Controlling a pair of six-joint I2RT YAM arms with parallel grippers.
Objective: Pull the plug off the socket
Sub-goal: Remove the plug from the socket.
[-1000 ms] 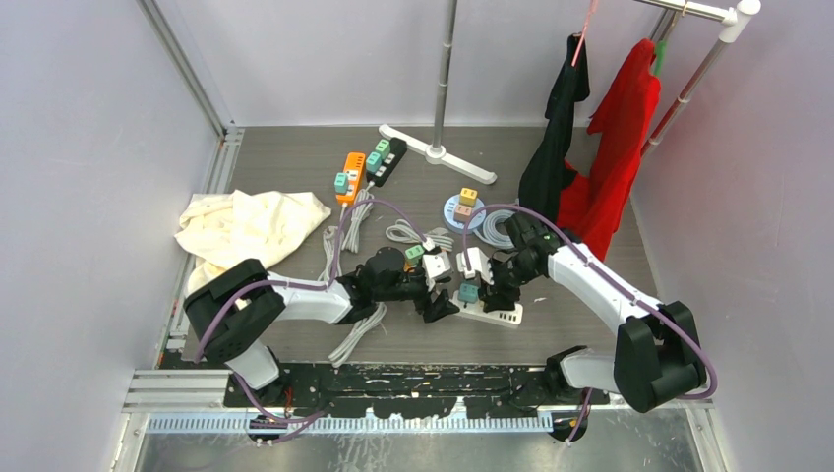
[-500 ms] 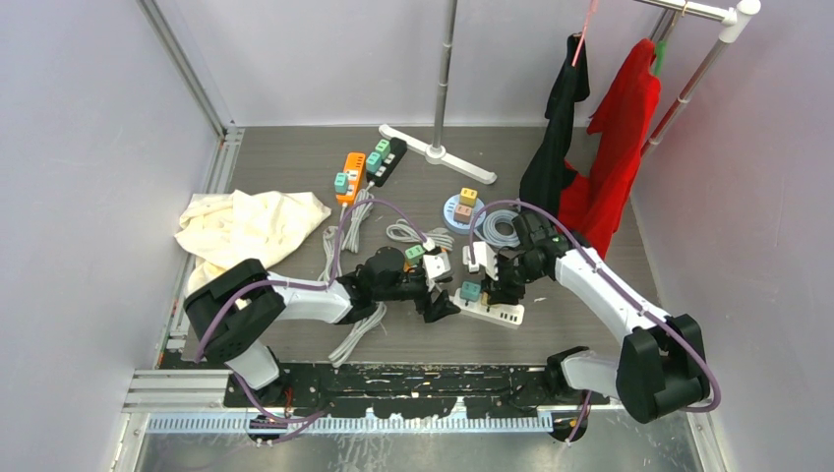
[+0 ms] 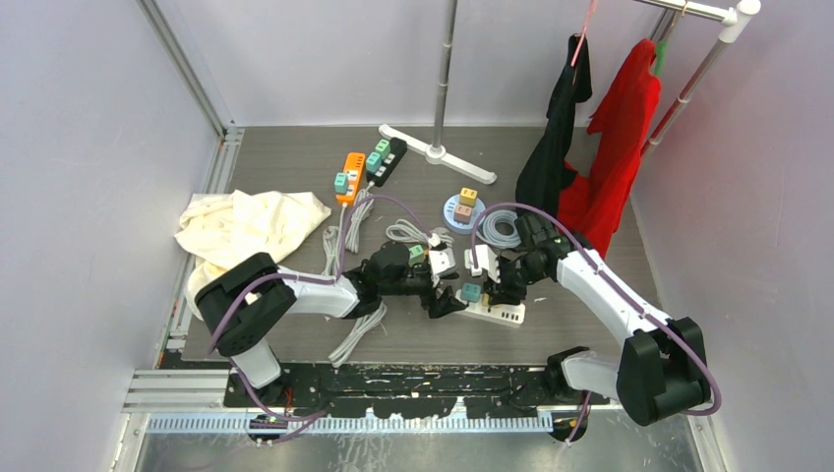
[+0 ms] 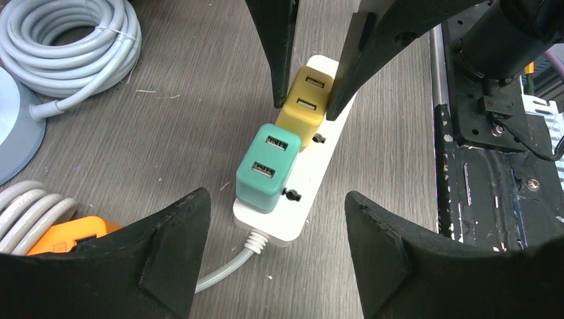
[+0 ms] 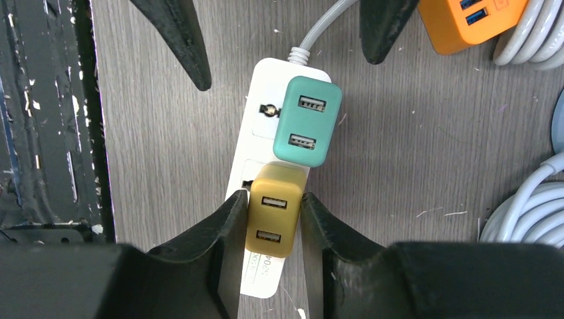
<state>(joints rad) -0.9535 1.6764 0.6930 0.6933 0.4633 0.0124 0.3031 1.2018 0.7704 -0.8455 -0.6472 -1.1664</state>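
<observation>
Nearest to the arm bases, at the middle of the table, you have the white plastic power strip (image 5: 273, 72). It lies flat, and its grey cord (image 5: 319, 26) leaves at the end toward the left arm. Two chargers sit in it. One is the mustard-yellow square plug (image 5: 273, 219) with two USB ports. The other is the teal square plug (image 5: 307, 121), just beside the first, at about 1 o'clock from it in the right wrist view.

Your right gripper (image 5: 274, 199) is closed on the yellow plug, with one black finger pressed on each side of it. In both wrist views the base of this plug looks flush on the strip, so I judge it is gripped but not pulled out yet.

Your left gripper (image 4: 274, 206) stands wide and holds nothing. Its fingers are on either side of the cord end of the strip, short of the teal plug. Whether they touch the strip, I cannot tell.

So the reach and the grasp are done, and the pull itself is left. The strip looks light and nothing pins it for sure, so it may rise together with the plug.

Farther away in the top view, at about 11 o'clock from the white strip, lie the orange plastic power strip (image 3: 351, 177) and the black plastic power strip (image 3: 390, 157). At about 12 o'clock is the pale blue round disc (image 3: 447, 208). No gripper is near these.
</observation>
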